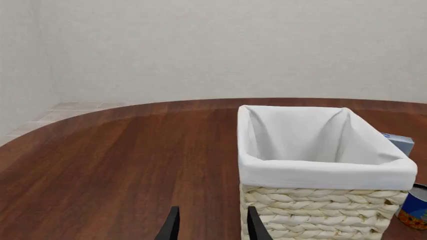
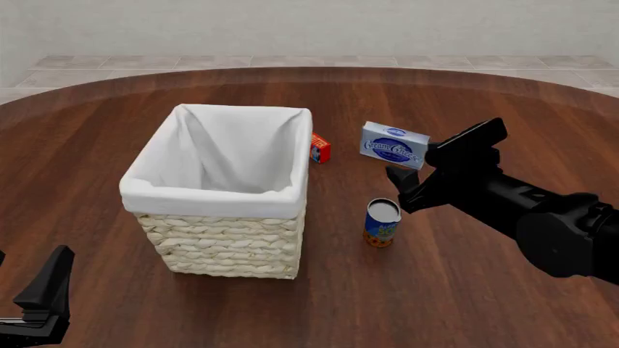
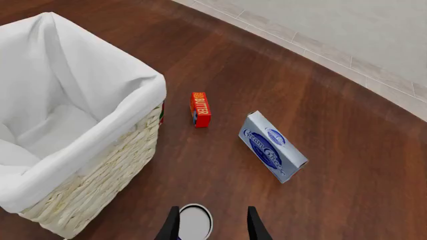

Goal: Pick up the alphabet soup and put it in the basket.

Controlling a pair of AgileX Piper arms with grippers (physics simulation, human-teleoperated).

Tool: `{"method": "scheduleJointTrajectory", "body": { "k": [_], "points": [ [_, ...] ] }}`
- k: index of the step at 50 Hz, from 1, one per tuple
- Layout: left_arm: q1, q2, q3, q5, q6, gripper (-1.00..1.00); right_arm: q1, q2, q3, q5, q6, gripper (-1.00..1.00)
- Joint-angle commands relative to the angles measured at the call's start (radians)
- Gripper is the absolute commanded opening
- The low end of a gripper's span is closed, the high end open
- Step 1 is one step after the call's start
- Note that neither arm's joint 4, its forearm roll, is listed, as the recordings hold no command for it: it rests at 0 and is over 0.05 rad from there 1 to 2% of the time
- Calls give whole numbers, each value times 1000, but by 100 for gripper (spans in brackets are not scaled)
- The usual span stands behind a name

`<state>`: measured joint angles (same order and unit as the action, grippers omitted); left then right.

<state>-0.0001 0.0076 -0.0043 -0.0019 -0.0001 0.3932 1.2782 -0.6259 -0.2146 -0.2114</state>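
Observation:
The alphabet soup (image 2: 383, 222) is a small can with a blue label and a pale top, standing upright on the table right of the basket (image 2: 213, 194). My right gripper (image 2: 401, 190) is open and hovers just above and behind the can. In the right wrist view the can's top (image 3: 194, 222) shows between the open fingers of the right gripper (image 3: 212, 227), apart from them. My left gripper (image 2: 40, 293) is open and empty, low near the table's front left. In the left wrist view the left gripper (image 1: 212, 227) points past the basket (image 1: 320, 172), and the can (image 1: 415, 207) shows beyond it.
A blue-and-white cream cheese box (image 2: 395, 145) stands behind the can, also in the right wrist view (image 3: 273, 146). A small red-orange box (image 2: 320, 148) sits by the basket's far right corner, also in the right wrist view (image 3: 200, 109). The brown wooden table (image 2: 464, 290) ends in a curved far edge.

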Motion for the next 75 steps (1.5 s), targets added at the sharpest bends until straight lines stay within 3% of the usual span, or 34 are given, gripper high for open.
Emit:
{"method": "scheduleJointTrajectory", "body": {
  "k": [1, 21, 39, 75],
  "points": [
    [0, 0, 0, 0, 0, 100, 0, 34, -27, 8, -2, 100],
    [0, 0, 0, 0, 0, 100, 40, 96, -35, 2, 22, 100],
    [0, 0, 0, 0, 0, 100, 29, 130, -59, 26, 14, 100],
    [0, 0, 0, 0, 0, 100, 38, 175, -56, 10, 62, 100]
  ]
}}
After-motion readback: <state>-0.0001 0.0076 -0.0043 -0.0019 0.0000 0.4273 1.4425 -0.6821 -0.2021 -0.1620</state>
